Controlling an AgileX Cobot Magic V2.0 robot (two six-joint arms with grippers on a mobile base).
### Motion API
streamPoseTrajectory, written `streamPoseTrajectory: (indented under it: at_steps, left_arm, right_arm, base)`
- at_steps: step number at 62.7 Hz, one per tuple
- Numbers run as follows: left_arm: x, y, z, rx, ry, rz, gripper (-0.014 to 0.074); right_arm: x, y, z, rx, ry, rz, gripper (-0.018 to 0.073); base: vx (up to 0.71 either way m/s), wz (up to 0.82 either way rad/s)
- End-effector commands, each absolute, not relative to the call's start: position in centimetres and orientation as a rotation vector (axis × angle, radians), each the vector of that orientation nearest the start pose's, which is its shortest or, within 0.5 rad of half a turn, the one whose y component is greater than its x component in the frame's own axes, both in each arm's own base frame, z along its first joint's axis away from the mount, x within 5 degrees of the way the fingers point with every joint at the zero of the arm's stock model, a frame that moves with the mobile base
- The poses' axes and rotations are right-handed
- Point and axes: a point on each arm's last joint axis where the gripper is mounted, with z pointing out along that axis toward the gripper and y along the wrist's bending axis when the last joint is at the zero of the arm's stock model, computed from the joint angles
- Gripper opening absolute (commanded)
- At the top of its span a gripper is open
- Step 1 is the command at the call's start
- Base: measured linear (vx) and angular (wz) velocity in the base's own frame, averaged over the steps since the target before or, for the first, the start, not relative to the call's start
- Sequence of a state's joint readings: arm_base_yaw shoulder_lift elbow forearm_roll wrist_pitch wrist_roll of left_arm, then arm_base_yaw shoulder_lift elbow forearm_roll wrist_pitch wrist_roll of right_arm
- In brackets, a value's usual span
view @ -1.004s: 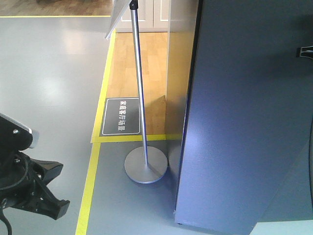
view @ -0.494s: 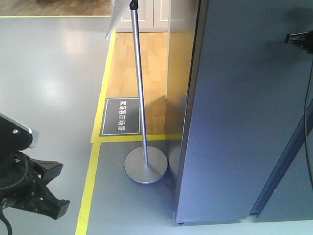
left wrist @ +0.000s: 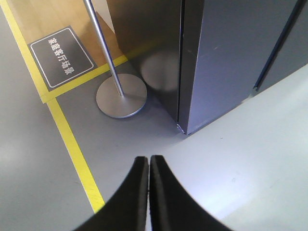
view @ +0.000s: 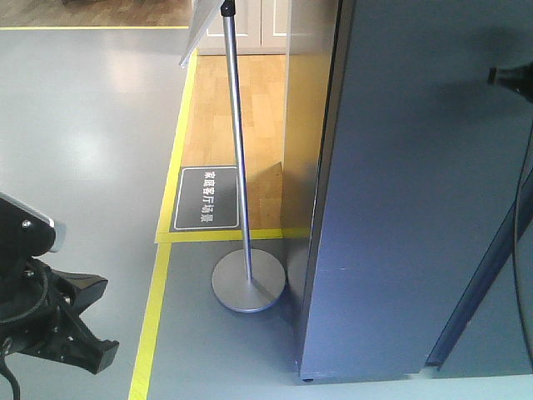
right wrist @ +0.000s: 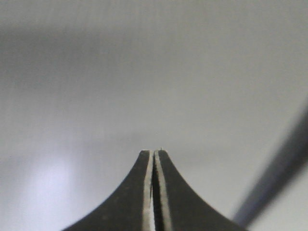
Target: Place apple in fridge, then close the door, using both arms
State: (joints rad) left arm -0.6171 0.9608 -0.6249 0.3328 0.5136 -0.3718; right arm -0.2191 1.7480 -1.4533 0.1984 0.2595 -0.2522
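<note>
Door-closing is the step judged in hand: right gripper (right wrist: pixel 153 153), jaws pressed together and empty, is moving quickly away from the shut door (view: pixel 416 192), left gripper (left wrist: pixel 148 161) likewise closed and empty, low and well aside, apple unseen, so next the right arm withdraws.

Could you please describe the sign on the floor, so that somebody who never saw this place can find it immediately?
Start at the tall dark grey fridge and look to its left, where a silver metal pole on a round disc base stands. Just beyond that base lies the flat dark rectangular floor sign with white characters, on light wooden flooring inside the yellow tape line. It is the only thing there carrying writing.
</note>
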Motion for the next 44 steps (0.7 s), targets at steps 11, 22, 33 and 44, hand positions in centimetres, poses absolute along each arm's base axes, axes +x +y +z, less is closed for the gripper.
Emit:
streamPoseTrajectory:
  at_steps: [11,22,33,44]
  left_arm:
    - [16.2,-9.8,29.0,0.522,2.154,-0.217,-0.0006]
    - [16.2,-9.8,29.0,0.522,2.154,-0.217,-0.0006]
    - [16.2,-9.8,29.0,0.522,2.154,-0.217,-0.0006]
    - [16.2,-9.8,29.0,0.522,2.154,-0.217,-0.0006]
  right_arm:
    - [34.4,-7.2,33.9,0.090,1.934,-0.187,-0.0003]
    - [30.4,-3.7,33.0,-0.062,1.940,-0.182,-0.0003]
    - [26.4,-0.2,32.2,-0.141,1.959,-0.080,-0.0003]
    - [22.6,1.3,32.3,-0.151,1.991,0.017,-0.0003]
  base:
    - [0.00,0.00]
    - [0.00,0.00]
    - [0.00,0.00]
    - [0.00,0.00]
